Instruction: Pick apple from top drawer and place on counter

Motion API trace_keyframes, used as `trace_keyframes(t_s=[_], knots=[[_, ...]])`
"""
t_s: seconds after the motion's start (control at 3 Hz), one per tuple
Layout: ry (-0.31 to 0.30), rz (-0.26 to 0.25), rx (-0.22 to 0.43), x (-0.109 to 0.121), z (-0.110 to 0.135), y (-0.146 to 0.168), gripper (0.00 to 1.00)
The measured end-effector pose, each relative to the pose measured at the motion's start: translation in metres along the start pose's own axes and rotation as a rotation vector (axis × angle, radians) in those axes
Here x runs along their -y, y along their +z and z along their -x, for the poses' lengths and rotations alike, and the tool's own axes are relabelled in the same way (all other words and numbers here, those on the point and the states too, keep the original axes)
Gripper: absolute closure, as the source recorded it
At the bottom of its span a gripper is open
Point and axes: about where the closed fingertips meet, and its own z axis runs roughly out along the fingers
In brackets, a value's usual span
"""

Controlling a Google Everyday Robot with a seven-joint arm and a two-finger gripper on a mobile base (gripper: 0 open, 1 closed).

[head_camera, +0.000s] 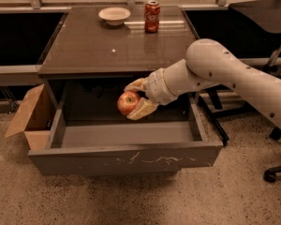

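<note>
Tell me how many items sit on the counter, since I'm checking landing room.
2: the bowl at the back edge, the soda can beside it. The gripper holds the apple over the top drawer.

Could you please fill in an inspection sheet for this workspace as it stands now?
Surface: glossy grey-brown square counter, two items at the back.
Job's things: small round red apple held above the floor of the wide grey top drawer, which is pulled out.
Clutter: white bowl and red soda can at the counter's back edge.
Grippers: gripper in the drawer opening, below the counter, jaws shut on the apple.
Cables: nothing seen.
Surroundings: open brown cardboard box left of the drawer; black chair base at right.
</note>
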Motion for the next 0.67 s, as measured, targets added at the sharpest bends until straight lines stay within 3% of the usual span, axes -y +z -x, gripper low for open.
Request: trace_keyframes(t_s=[0.33, 0.67], knots=[[-0.037, -0.029, 0.037, 0.021, 0.025, -0.006, 1.00], [-0.074, -0.071, 0.103, 0.065, 0.061, -0.007, 1.00]])
